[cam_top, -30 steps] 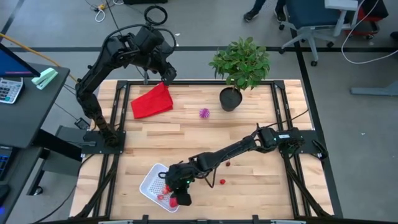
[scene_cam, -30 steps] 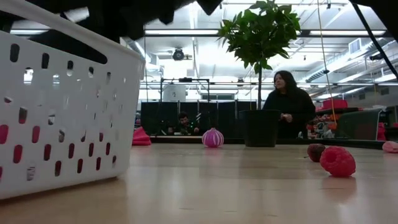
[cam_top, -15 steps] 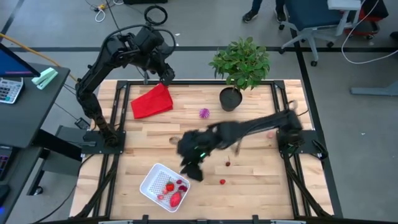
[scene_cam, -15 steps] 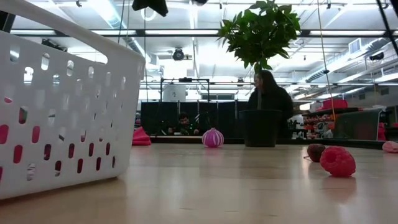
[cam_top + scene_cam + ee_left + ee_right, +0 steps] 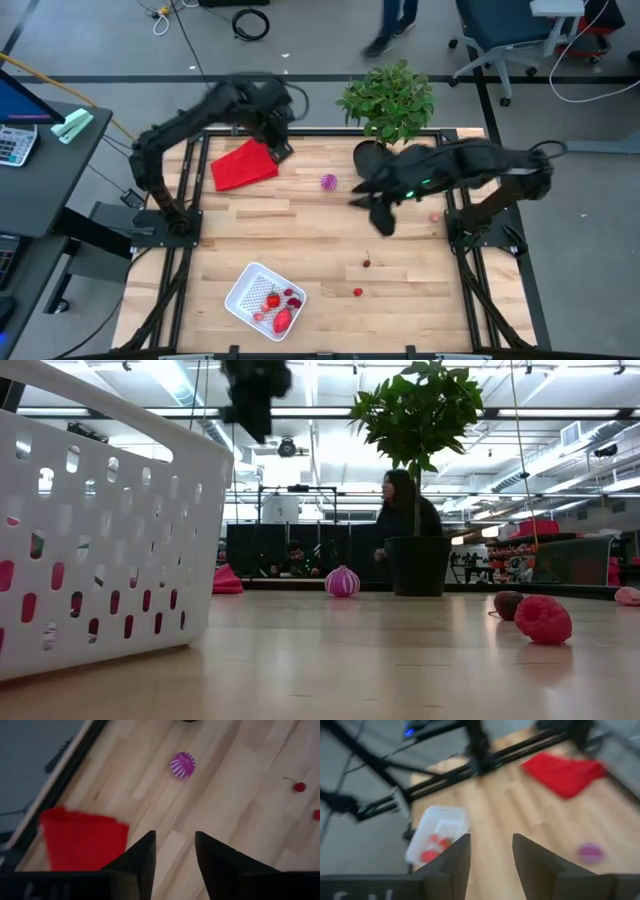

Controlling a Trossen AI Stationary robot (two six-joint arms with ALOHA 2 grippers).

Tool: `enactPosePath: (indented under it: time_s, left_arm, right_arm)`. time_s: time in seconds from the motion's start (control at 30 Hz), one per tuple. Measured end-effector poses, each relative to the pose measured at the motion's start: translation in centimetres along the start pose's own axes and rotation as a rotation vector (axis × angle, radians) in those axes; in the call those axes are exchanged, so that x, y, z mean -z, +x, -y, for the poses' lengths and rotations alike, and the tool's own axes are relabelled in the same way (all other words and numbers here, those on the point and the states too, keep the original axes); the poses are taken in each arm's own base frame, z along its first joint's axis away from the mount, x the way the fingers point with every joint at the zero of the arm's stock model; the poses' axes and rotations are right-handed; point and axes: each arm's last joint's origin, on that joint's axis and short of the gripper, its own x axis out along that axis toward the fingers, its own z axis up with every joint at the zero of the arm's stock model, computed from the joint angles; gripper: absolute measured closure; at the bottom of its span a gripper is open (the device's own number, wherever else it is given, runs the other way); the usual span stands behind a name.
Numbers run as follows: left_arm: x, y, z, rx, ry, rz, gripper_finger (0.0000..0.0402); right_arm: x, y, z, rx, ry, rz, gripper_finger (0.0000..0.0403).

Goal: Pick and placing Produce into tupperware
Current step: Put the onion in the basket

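Far left of the bench, near the front edge: white tub already carrying six or so red fruit pieces; no room problem yet.

Back left: left gripper over the red cloth, fingers apart with bare wood showing between them, nothing carried. Looks like an approach toward the spiky purple ball, which sits on the wood just beside the plant pot.

Right of centre: right gripper above the bench, fingers apart and empty, apparently between trips. Loose on the boards nearer the front: a cherry and a small red piece, well apart from the tub; a pale pink piece further right.

Step in hand, by judgement: fetching the next item. Next move calls for lowering over one small piece, centring it between the fingers, closing gently, then carrying across to the tub.
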Motion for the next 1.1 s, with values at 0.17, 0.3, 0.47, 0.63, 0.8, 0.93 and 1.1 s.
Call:
enactPosePath:
  time_s: [0.17,0.3,0.47,0.63,0.8,0.93,1.1]
  left_arm:
    - [0.1,6.6,2.2,0.093,0.056,0.063,0.0230]
    - [0.8,11.1,3.6,0.141,0.029,0.164,0.0211]
    - [2.3,15.2,3.9,0.189,-0.086,0.262,0.0182]
    - [3.5,18.3,3.0,0.191,-0.137,0.301,0.0155]
    - [3.6,21.4,2.8,0.157,-0.144,0.274,0.0139]
    - [3.4,23.6,3.1,0.133,-0.150,0.253,0.0143]
    - [3.6,25.4,3.2,0.074,-0.165,0.232,0.0155]
  right_arm:
    - [0.4,-3.8,1.6,0.165,0.030,0.084,0.0249]
    - [1.1,-5.4,2.6,0.282,0.067,0.082,0.0249]
    - [2.0,-5.8,3.3,0.368,0.110,0.024,0.0249]
    - [2.2,-5.5,3.4,0.395,0.106,-0.001,0.0249]
    - [2.2,-5.2,3.4,0.406,0.103,0.000,0.0249]
    - [2.2,-5.2,3.3,0.405,0.105,0.006,0.0249]
    - [2.1,-5.2,3.3,0.404,0.128,0.012,0.0249]
